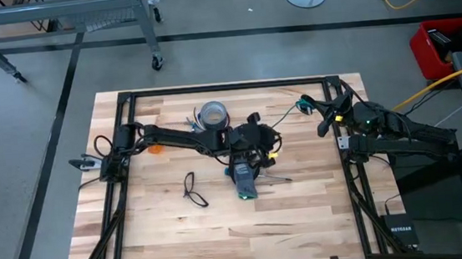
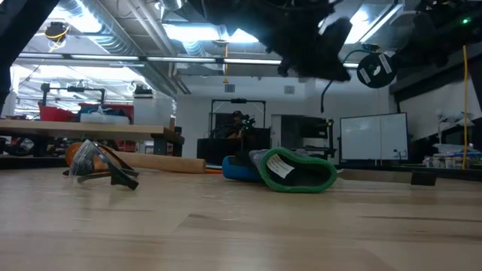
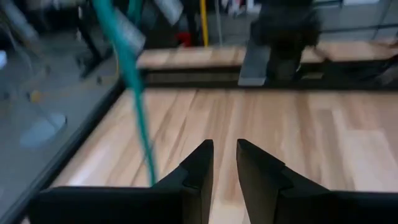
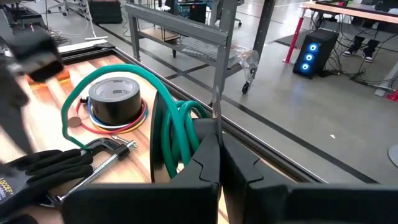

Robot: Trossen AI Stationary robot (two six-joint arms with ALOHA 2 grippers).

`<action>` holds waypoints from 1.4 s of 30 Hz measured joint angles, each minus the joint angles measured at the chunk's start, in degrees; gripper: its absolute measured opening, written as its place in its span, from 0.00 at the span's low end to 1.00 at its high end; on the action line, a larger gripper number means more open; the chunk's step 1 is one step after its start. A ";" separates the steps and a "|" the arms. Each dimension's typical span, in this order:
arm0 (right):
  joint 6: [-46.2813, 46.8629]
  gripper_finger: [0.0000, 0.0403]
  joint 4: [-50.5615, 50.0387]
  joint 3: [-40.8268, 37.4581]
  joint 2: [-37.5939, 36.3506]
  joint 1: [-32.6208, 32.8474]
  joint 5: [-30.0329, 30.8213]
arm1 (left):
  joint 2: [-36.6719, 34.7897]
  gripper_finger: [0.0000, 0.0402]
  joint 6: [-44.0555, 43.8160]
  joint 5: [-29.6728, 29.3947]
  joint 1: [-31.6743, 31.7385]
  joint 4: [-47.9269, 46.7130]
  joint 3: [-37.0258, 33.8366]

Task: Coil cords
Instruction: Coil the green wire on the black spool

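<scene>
Task well underway: thin dark pair of glasses (image 1: pixel 193 189) lies untouched, teal cord (image 4: pixel 177 134) pinched in clenched right gripper (image 4: pixel 219 158), left gripper (image 3: pixel 224 165) slightly parted, empty

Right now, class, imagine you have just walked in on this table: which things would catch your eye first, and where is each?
The green cord stands out first, coiled and pinched in the shut right claw at the table's far right corner. Next is the left arm stretched over the table's middle, its claw slightly parted, above the glove. A tape roll sits near the far edge, and a small dark pair of glasses lies left of the glove.
</scene>
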 joint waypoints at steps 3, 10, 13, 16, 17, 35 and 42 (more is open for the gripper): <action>0.00 0.00 0.00 0.00 0.02 0.00 0.00 | -0.01 0.16 4.59 0.00 -0.67 5.68 0.00; 0.00 0.00 0.02 0.00 0.01 0.00 -0.62 | -0.11 0.16 10.47 -6.31 -0.08 11.24 0.00; -0.23 0.00 0.02 0.00 0.00 0.00 -1.58 | -0.11 0.16 10.47 -7.28 0.55 11.17 0.00; -0.24 0.00 0.07 0.00 0.02 0.00 -2.43 | -0.11 0.16 10.34 -7.31 0.97 11.15 0.00; -0.24 0.00 0.07 0.00 0.02 0.00 -2.44 | -0.11 0.16 10.33 -7.31 1.13 11.13 0.00; -0.23 0.00 0.59 0.00 0.02 0.04 -5.97 | -0.11 0.16 10.01 -7.31 1.18 11.06 0.00; -0.22 0.00 0.55 0.00 0.00 0.04 -6.46 | -0.11 0.08 9.34 -7.40 1.18 11.04 0.00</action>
